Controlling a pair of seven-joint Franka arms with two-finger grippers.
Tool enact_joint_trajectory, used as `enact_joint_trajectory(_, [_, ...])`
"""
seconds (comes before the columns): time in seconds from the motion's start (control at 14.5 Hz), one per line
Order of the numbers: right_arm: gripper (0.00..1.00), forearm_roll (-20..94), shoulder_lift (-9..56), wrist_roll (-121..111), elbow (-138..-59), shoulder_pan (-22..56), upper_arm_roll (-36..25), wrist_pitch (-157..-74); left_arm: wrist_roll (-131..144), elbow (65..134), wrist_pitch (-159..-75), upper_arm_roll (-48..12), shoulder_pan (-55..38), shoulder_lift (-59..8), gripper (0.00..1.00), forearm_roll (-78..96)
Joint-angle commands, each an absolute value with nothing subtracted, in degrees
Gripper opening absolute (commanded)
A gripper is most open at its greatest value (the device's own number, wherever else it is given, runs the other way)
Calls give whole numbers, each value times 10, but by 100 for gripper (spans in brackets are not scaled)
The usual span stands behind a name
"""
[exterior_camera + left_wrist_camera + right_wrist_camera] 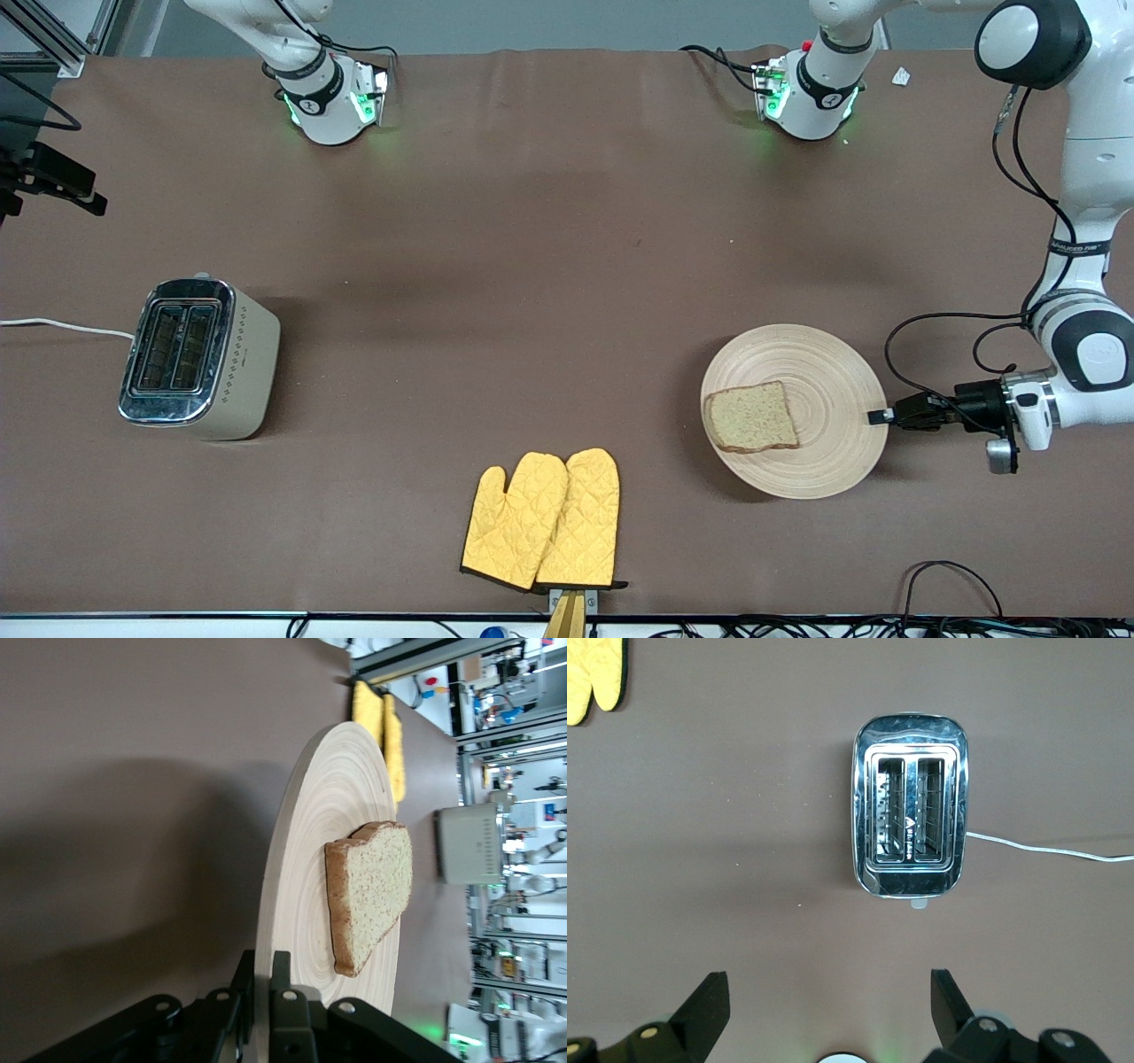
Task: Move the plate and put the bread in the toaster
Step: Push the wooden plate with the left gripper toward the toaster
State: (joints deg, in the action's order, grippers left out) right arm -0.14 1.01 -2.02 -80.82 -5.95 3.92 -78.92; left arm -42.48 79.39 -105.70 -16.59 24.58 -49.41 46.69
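Now we pinch plate point(824, 372) rim, left gripper point(879, 416) clamped at left arm's end; stiff wood, bread point(751, 416) loose on top, may slide; right gripper point(828, 1001) open over toaster point(199, 359), waiting

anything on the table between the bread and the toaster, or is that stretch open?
Nothing visible blocks it. The bread lies on the plate, whose rim the left gripper has shut on. The oven mitts lie nearer the front camera than the bread-to-toaster line. The right gripper hangs open above the toaster.
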Motion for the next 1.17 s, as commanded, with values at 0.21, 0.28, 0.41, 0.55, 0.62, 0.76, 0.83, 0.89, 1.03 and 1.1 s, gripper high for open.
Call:
enact_joint_trajectory(0.21, [100, 2, 8, -19, -812, -54, 39, -787, -356, 795, -1063, -214, 187, -474, 1, 469])
enact_joint_trajectory(0.28, [100, 1, 8, -19, -812, -54, 38, -792, -354, 797, -1070, -214, 168, -472, 1, 471])
enact_joint_trajectory(0.41, [100, 1, 9, -19, -811, -55, 38, -794, -334, 798, -1077, -214, 129, -474, 3, 475])
enact_joint_trajectory(0.55, [100, 1, 9, -20, -812, -56, 38, -793, -321, 798, -1093, -214, 92, -478, 3, 476])
enact_joint_trajectory(0.62, [100, 1, 9, -20, -812, -57, 37, -794, -318, 800, -1108, -214, 70, -482, 3, 481])
enact_joint_trajectory(0.76, [100, 2, 9, -19, -812, -55, 37, -795, -318, 814, -1149, -214, 34, -494, 3, 497])
enact_joint_trajectory(0.83, [100, 2, 9, -19, -812, -55, 37, -795, -318, 824, -1172, -214, 23, -497, 3, 513])
enact_joint_trajectory(0.89, [100, 2, 9, -20, -811, -55, 37, -795, -318, 830, -1192, -213, 6, -498, 3, 531])
enact_joint_trajectory(1.03, [100, 2, 9, -20, -812, -56, 37, -795, -321, 828, -1223, -213, -28, -513, 3, 545])
enact_joint_trajectory(1.1, [100, 2, 9, -20, -812, -55, 37, -795, -321, 828, -1233, -213, -39, -523, 4, 547])
